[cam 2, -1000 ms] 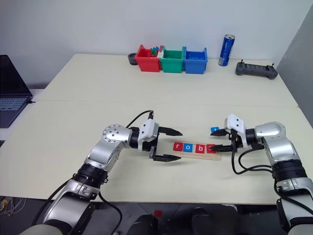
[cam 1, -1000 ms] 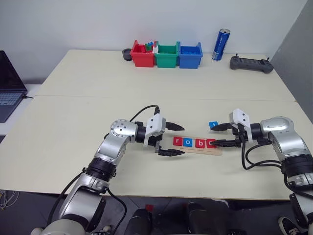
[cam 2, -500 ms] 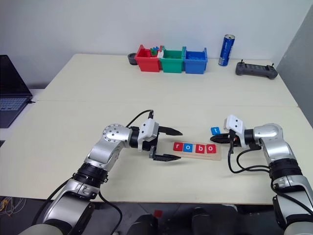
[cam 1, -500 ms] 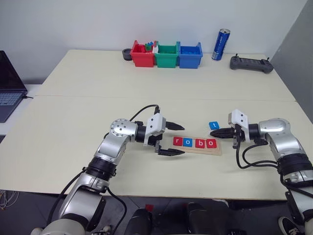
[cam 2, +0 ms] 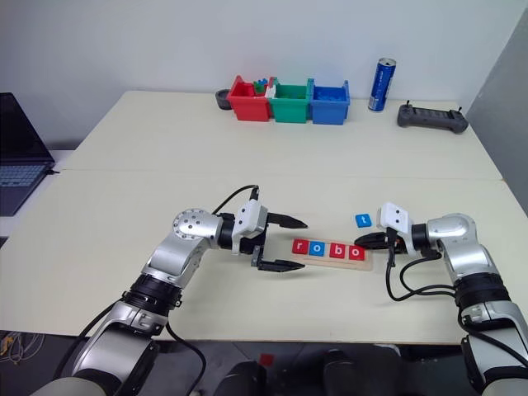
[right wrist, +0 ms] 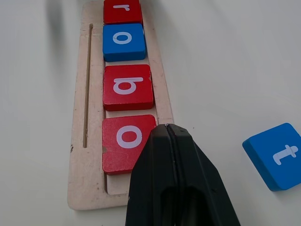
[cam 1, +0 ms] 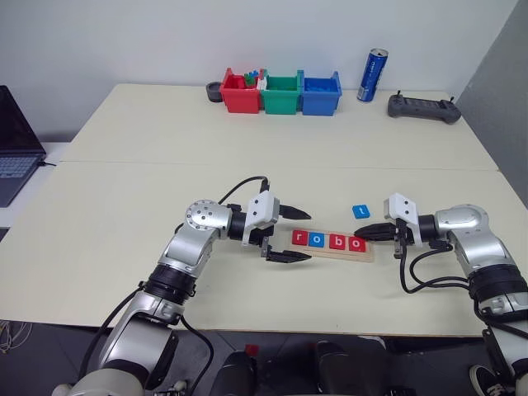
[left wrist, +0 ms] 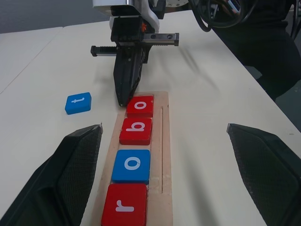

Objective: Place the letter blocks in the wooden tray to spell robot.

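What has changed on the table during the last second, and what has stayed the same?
The right gripper was open around the red o block at the wooden tray's right end; it has let go, moved slightly down and shut empty. The left gripper, open beside the tray's left end, kept still. The blue t block lies on the table as before.

Hidden and cut-off parts around the tray

The right pincer (right wrist: pixel 170 136), fingers pressed together, covers a corner of the last red o block (right wrist: pixel 128 143) and part of the tray (right wrist: pixel 87 188) end. The red r block (right wrist: pixel 122 10) is cut by the picture's edge. The laptop (cam 1: pixel 15 140) is cropped, and the bits in the red bin (cam 1: pixel 240 92) are too small to tell.
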Controlling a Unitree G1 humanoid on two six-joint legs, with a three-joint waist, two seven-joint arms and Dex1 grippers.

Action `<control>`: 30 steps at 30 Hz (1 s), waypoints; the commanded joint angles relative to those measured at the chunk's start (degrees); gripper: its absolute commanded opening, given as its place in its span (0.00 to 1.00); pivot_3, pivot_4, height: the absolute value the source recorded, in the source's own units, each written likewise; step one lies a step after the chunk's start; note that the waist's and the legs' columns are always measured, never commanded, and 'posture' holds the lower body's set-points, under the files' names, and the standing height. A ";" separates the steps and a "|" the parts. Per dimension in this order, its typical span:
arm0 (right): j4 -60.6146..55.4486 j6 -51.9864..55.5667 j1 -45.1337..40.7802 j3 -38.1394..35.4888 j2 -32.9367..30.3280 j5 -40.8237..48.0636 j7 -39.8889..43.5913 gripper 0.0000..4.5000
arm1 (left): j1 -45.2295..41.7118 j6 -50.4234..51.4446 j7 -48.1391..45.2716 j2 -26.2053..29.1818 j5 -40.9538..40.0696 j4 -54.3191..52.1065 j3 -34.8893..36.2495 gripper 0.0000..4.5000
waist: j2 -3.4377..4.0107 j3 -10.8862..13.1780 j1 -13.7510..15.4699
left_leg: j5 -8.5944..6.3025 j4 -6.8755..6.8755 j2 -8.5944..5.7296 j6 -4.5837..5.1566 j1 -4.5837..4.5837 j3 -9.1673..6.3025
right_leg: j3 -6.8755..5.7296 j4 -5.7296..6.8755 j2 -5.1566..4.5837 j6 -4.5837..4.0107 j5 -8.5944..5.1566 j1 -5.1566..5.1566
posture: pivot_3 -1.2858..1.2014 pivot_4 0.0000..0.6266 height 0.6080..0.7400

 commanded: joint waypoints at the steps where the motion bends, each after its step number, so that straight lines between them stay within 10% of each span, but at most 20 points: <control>1: -2.68 1.07 0.19 -0.83 -0.98 0.87 0.94 0.01 | -1.30 -0.77 -0.42 0.13 -0.38 -0.43 0.93 1.00 | 0.00 0.00 0.00 | 0.00 0.00 0.00 0.00 0.00 0.00 | 0.00 0.00 0.00 0.00 0.00 0.00 | 0.52 0.24 1.00; 9: -4.26 6.62 -3.86 -3.12 -0.73 1.74 -3.64 0.01 | -1.14 -0.86 -0.34 -0.19 -0.36 -0.70 0.72 1.00 | 0.00 0.00 -0.01 | 0.00 0.00 0.00 0.00 0.00 0.00 | 0.00 0.00 0.00 0.00 0.00 -0.01 | 0.52 0.24 1.00; 23: -17.23 10.91 7.29 -8.20 -6.41 5.17 -4.73 0.99 | -0.61 -0.77 -0.51 0.25 -0.54 -1.34 0.73 1.00 | 0.01 0.01 0.13 | 0.00 0.00 -0.03 0.00 -0.09 -0.05 | -0.05 -0.02 -0.04 0.00 0.00 -0.04 | 0.52 0.24 1.00; 30: -18.33 7.93 10.62 -7.93 -9.05 6.48 -0.75 0.63 | -0.85 -0.97 -0.74 -0.09 -0.51 -0.99 0.71 1.00 | 0.01 0.01 0.04 | 0.00 0.00 0.00 0.00 -0.07 -0.04 | -0.06 -0.02 0.00 0.01 0.00 -0.03 | 0.52 0.24 1.00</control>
